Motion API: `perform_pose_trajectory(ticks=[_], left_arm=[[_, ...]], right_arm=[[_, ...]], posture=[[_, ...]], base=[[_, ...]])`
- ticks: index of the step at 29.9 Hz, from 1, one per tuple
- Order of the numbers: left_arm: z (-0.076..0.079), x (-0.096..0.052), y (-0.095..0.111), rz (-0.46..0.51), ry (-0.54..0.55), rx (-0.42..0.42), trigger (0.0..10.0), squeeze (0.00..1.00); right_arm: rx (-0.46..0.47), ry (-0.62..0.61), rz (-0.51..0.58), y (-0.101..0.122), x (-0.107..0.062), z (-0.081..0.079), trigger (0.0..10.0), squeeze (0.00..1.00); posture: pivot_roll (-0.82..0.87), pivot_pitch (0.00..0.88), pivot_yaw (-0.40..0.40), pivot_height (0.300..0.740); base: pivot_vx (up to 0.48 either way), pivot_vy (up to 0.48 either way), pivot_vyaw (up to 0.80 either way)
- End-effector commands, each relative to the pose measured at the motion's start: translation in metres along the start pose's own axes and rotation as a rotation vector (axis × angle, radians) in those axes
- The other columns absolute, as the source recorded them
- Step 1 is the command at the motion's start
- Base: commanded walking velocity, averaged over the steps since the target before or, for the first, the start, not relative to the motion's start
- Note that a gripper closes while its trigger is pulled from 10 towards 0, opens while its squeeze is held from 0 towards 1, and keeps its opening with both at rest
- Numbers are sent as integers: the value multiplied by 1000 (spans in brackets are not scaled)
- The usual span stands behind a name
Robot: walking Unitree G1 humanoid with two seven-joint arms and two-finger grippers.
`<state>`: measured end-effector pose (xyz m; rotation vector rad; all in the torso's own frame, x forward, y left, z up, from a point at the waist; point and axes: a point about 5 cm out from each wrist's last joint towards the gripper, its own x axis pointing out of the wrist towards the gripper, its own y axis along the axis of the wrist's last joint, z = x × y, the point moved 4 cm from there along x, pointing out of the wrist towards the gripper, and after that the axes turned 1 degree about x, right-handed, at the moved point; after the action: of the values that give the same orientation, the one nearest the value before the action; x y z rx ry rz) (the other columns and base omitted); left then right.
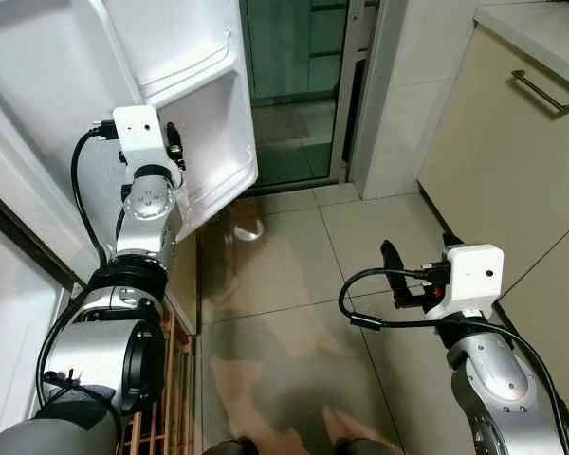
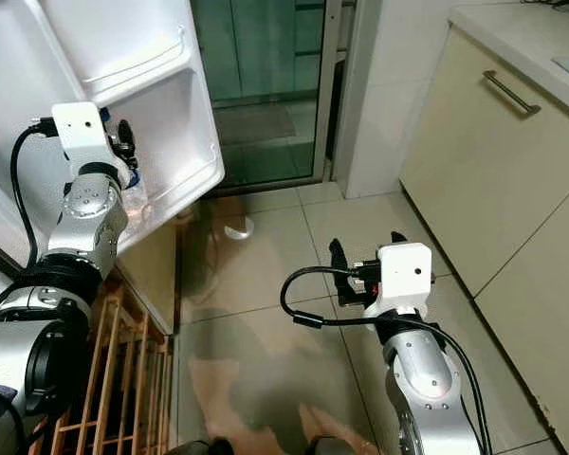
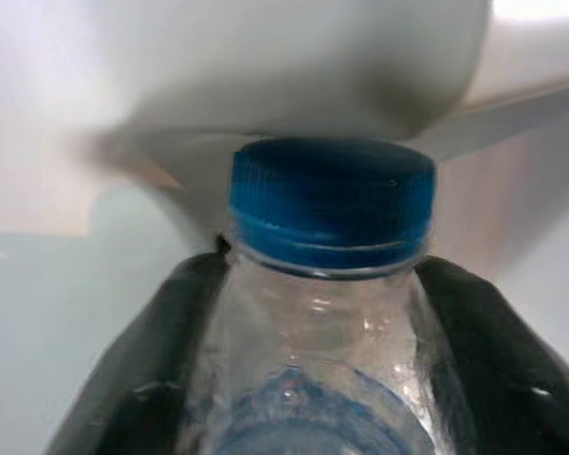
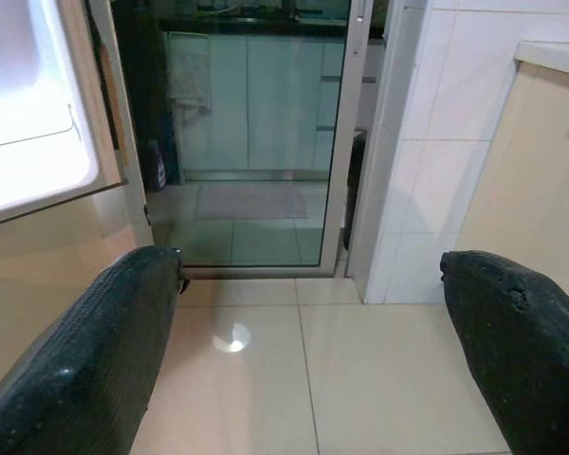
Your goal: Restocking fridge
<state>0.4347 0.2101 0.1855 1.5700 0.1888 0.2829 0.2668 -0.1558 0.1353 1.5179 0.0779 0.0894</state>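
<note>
A clear plastic water bottle [image 3: 327,284] with a blue cap is clamped between the two black fingers [image 3: 137,370] of my left gripper [image 3: 322,379], which is shut on it. The left gripper [image 2: 123,142] holds the bottle [image 2: 134,196] up at the lower shelf of the open white fridge door [image 2: 175,123], its cap just under the shelf above. My right gripper [image 1: 419,251] hangs open over the tiled floor at the right, its fingers [image 4: 85,360] wide apart with nothing between them.
A wooden slatted rack [image 2: 114,379] stands at my lower left beside the fridge. Beige cabinets with a metal handle [image 1: 541,92] line the right side. A glass sliding door [image 1: 294,85] lies ahead, across the shiny tiled floor [image 1: 284,284].
</note>
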Motion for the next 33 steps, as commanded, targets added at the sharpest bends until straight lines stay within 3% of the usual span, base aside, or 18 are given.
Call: perform_pose_trajectory(ticks=[1, 7, 14, 18, 19, 20, 22, 25, 33], left_arm=[[-15, -20, -71, -303, 72, -67, 10000, 1000], [-22, -25, -81, -359, 112, -135, 10000, 1000], [-28, -27, -74, -320, 115, -102, 10000, 1000], [-23, -24, -35, -140, 55, 8, 10000, 1000], [-20, -24, -22, -88, 35, 34, 10000, 0], [-20, -24, -22, -88, 35, 34, 10000, 0], [-15, -28, 1, -7, 9, 67, 10000, 0], [-16, -31, 19, 63, 2, 96, 10000, 0], [-17, -45, 30, 150, -11, 137, 10000, 0]], right_arm=[[-2, 2, -4, 0, 3, 0, 10000, 27], [-2, 6, -5, -1, 4, 1, 10000, 27], [-4, 8, -4, -2, 6, 2, 10000, 27], [-6, 9, -3, -3, 7, 2, 10000, 31], [-7, 10, -3, -3, 7, 2, 10000, 27], [-7, 10, -3, -3, 7, 2, 10000, 27], [-8, 13, -4, -4, 9, 3, 10000, 27], [-8, 18, 1, -4, 12, 2, 10000, 27], [-18, 39, 27, 2, 23, 1, 10000, 27]], posture=[[-219, 81, 70, 740], [-214, 73, 68, 740], [-211, 64, 70, 740], [-206, 57, 67, 740], [-202, 53, 66, 740], [-202, 53, 66, 740], [-191, 43, 63, 740], [-184, 36, 62, 740], [-168, 0, 42, 740]], base=[[0, 0, 0], [0, 0, 0], [0, 0, 0], [0, 0, 0], [0, 0, 0], [0, 0, 0], [0, 0, 0], [0, 0, 0], [0, 0, 0]])
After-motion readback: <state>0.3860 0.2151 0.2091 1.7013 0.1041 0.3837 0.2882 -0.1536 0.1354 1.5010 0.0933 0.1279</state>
